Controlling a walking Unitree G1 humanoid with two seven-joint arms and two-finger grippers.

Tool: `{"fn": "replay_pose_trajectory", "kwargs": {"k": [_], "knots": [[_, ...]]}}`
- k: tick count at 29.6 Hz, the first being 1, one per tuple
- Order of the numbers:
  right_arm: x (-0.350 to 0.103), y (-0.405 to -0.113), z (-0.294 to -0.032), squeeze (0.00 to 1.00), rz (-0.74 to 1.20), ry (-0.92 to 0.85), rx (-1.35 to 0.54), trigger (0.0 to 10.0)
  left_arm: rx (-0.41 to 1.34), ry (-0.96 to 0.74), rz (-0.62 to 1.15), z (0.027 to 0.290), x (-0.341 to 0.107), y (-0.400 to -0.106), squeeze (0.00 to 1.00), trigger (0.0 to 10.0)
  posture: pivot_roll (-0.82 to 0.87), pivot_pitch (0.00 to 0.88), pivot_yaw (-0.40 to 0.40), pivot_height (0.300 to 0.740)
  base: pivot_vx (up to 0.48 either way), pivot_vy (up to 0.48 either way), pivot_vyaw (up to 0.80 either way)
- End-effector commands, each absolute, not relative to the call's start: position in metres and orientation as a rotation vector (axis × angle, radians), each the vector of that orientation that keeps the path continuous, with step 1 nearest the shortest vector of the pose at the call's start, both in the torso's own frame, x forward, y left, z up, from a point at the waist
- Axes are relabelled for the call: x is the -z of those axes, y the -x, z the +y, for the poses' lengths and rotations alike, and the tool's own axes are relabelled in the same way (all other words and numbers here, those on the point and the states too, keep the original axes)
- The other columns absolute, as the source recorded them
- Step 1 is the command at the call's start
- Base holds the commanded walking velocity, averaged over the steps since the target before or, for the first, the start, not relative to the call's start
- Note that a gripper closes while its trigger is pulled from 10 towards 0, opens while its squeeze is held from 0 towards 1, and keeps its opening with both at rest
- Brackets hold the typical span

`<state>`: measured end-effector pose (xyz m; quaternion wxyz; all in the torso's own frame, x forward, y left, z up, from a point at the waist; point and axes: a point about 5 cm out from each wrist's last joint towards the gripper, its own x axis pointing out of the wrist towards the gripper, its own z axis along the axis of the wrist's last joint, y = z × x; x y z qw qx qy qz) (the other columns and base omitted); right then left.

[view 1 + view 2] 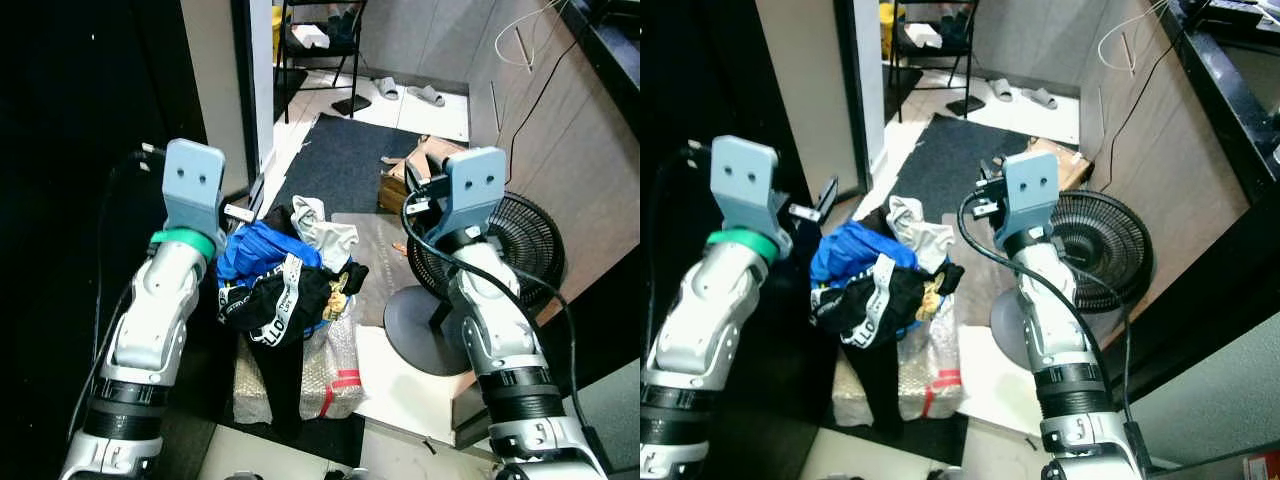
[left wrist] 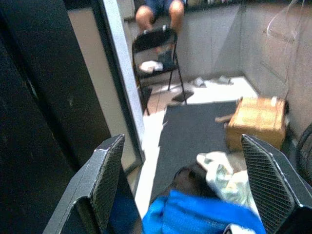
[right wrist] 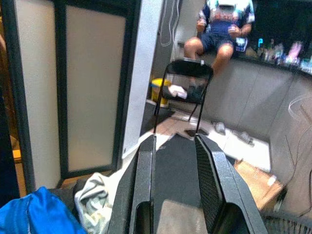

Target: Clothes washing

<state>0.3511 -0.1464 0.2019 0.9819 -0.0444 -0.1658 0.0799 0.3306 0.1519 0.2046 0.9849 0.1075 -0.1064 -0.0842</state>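
A heap of clothes point(image 1: 285, 275) sits on a wrapped bundle point(image 1: 330, 375) between the arms, its long axis running near to far. The left gripper point(image 2: 183, 187), fingers spread wide, hovers above the heap's left edge. The right gripper point(image 3: 175, 185), fingers narrowly parted and holding nothing, hangs right of it, near a fan point(image 1: 520, 245).

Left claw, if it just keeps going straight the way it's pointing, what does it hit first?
Probably something at the far end of the room, past the crumpled blue garment on the laundry pile: the open left claw points over it, with the white-grey cloth just beyond. Depth is unclear; aimed lower, it would pass toward the dark floor mat.
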Motion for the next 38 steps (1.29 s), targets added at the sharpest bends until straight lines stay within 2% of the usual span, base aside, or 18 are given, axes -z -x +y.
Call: {"fn": "replay_pose_trajectory", "kwargs": {"k": [1, 10, 21, 24, 30, 35, 38], "knots": [[-0.196, -0.356, -0.153, 0.00, -0.291, 0.034, -0.119, 10.0, 0.201, -0.265, -0.134, 0.148, -0.182, -0.331, 0.00, 10.0, 0.01, 0.054, 0.015, 0.740, 0.000, 0.000, 0.00], [-0.190, -0.362, -0.159, 0.00, -0.250, 0.011, -0.063, 10.0, 0.175, -0.235, -0.057, 0.141, -0.164, -0.344, 0.00, 10.0, 0.01, 0.080, 0.026, 0.740, 0.000, 0.000, 0.00], [-0.187, -0.360, -0.154, 0.00, -0.249, 0.022, -0.077, 10.0, 0.183, -0.240, -0.060, 0.139, -0.161, -0.341, 0.00, 10.0, 0.02, 0.116, 0.024, 0.740, 0.000, 0.000, 0.00], [-0.191, -0.363, -0.158, 0.00, -0.259, 0.070, -0.071, 10.0, 0.190, -0.254, -0.050, 0.139, -0.161, -0.345, 0.00, 10.0, 0.01, 0.176, 0.028, 0.740, 0.000, 0.000, 0.00], [-0.195, -0.367, -0.163, 0.00, -0.265, 0.102, -0.057, 10.0, 0.216, -0.266, -0.040, 0.133, -0.163, -0.352, 0.00, 10.0, 0.01, 0.197, 0.037, 0.740, 0.000, 0.000, 0.00], [-0.194, -0.365, -0.177, 0.00, -0.261, 0.171, -0.019, 10.0, 0.288, -0.263, -0.013, 0.110, -0.167, -0.365, 0.00, 10.0, -0.02, 0.267, 0.083, 0.740, 0.000, 0.000, 0.00], [-0.194, -0.365, -0.177, 0.00, -0.261, 0.171, -0.019, 10.0, 0.288, -0.263, -0.013, 0.110, -0.167, -0.365, 0.00, 10.0, -0.02, 0.267, 0.083, 0.740, 0.000, 0.000, 0.00]]}}
